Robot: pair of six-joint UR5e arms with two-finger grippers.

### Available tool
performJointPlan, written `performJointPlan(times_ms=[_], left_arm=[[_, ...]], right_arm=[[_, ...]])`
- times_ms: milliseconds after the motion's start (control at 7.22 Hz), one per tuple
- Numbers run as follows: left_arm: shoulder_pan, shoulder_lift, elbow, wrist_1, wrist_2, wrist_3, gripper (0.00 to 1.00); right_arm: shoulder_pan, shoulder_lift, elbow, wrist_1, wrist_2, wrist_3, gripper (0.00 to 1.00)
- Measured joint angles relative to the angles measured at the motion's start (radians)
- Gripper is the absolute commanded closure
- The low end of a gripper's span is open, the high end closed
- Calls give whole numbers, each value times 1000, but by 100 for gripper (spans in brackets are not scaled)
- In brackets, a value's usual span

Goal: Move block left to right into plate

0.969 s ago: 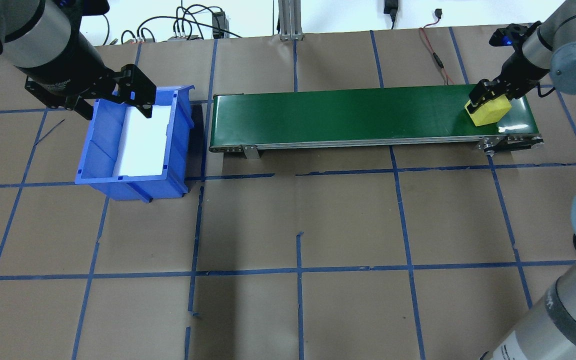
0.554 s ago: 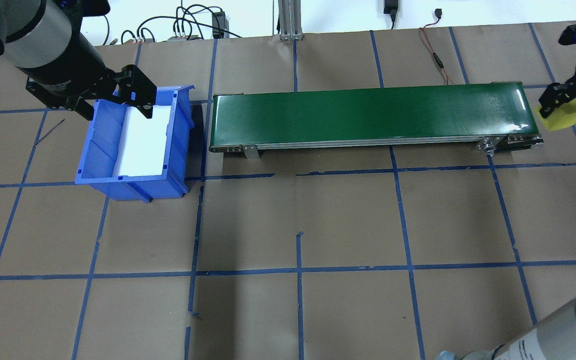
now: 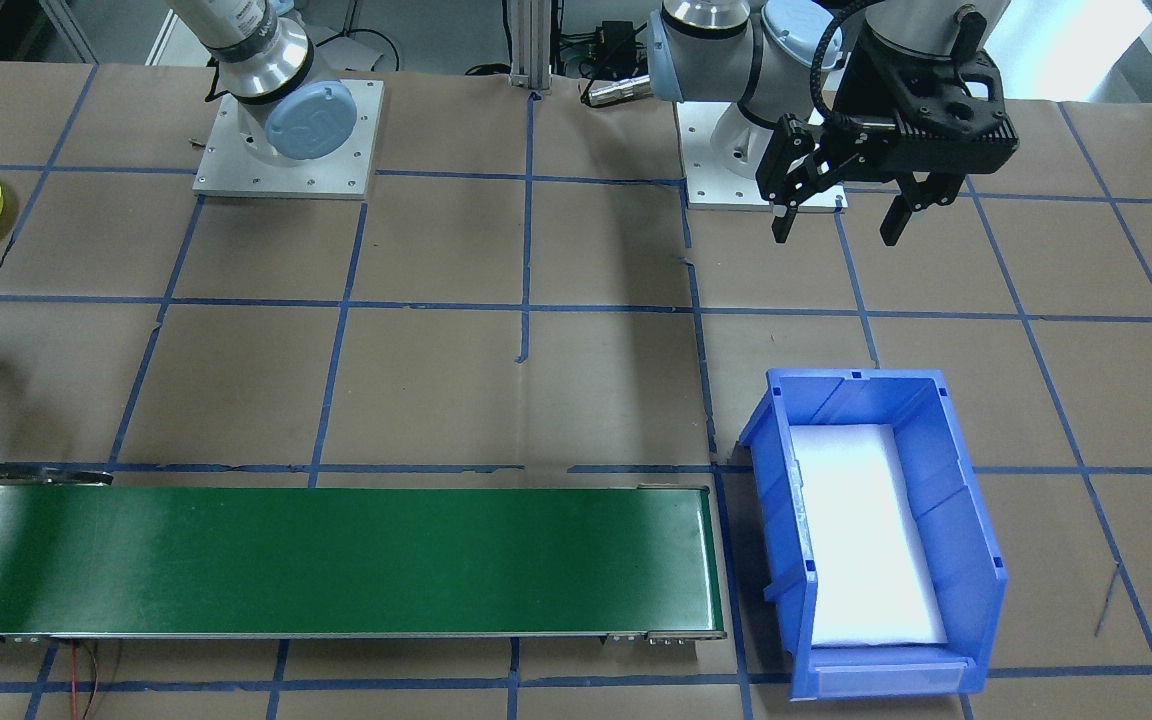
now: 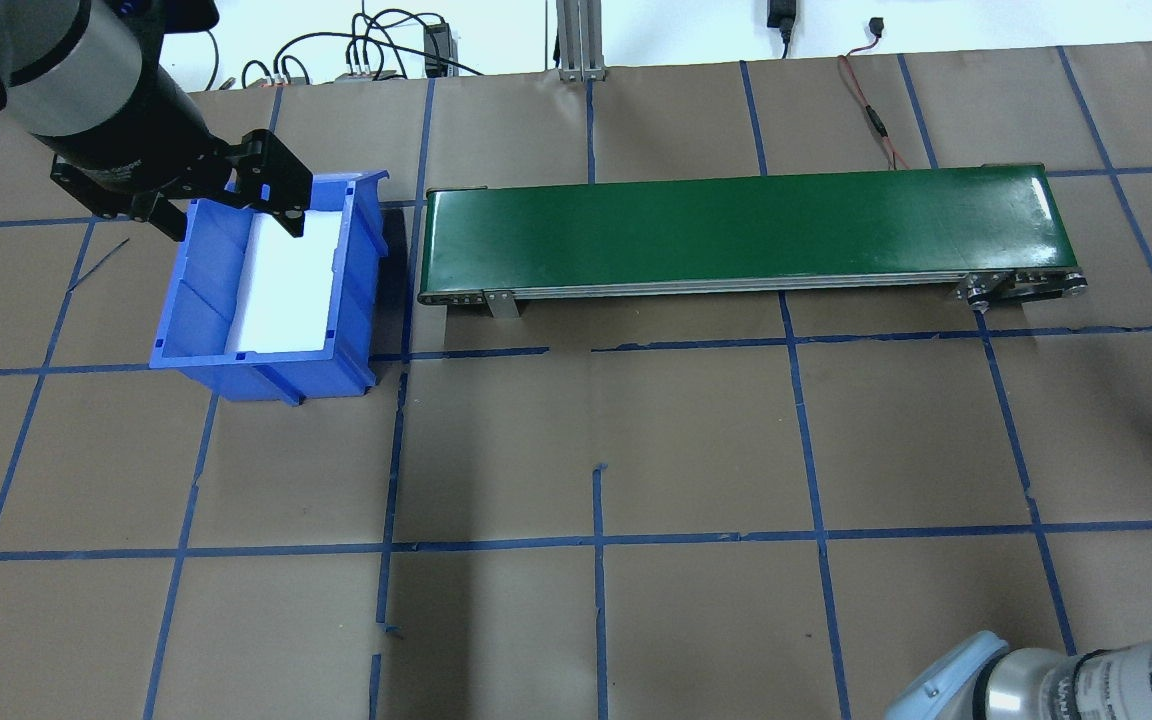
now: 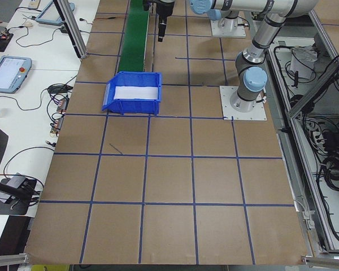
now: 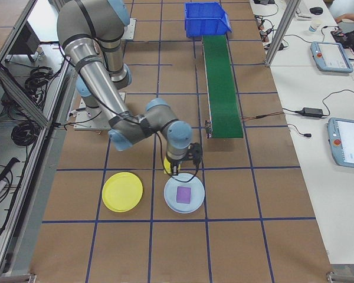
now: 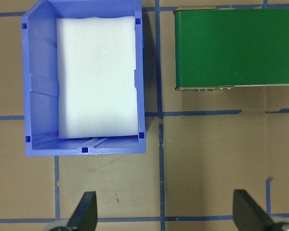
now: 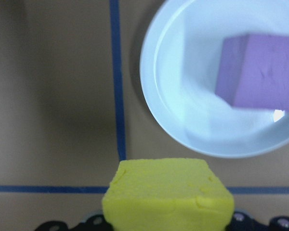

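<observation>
Right gripper [image 8: 166,226] clamped on the yellow block [image 8: 167,195], held above the table beside a white plate [image 8: 216,77] holding a purple block [image 8: 260,72], yellow plate [image 6: 123,191] alongside it near the table's right end, left gripper [image 3: 841,215] spread wide and empty near the blue bin [image 3: 871,540]

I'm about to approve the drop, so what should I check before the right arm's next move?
1. Yellow foam block gripped by the right gripper: ok.
2. Round yellow plastic plate has nothing in it: ok.
3. Block positioned over the yellow plate: not ok. It hangs beside the pale round plate, which holds a purple block.
4. Left gripper open and far away, near the blue rectangular bin: ok.
</observation>
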State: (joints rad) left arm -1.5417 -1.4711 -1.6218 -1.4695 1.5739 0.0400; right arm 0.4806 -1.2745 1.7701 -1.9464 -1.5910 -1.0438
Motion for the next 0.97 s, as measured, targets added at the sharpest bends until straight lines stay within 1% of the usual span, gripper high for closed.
performJointPlan(times_ms=[138, 277, 415, 554, 692, 969], left_arm=[[0, 0, -1, 0, 0, 0, 0], [0, 0, -1, 0, 0, 1, 0], [-1, 0, -1, 0, 0, 1, 0], [-1, 0, -1, 0, 0, 1, 0], [-1, 0, -1, 0, 0, 1, 0], [-1, 0, -2, 0, 0, 1, 0]], right_arm=[[-109, -2, 34, 0, 0, -60, 49], [-188, -2, 66, -8, 1, -105, 42], [-237, -1, 91, -32, 4, -146, 31], [-261, 1, 103, -63, 9, -181, 12], [-270, 4, 108, -78, 12, -198, 3], [-273, 10, 110, -86, 15, -208, 1]])
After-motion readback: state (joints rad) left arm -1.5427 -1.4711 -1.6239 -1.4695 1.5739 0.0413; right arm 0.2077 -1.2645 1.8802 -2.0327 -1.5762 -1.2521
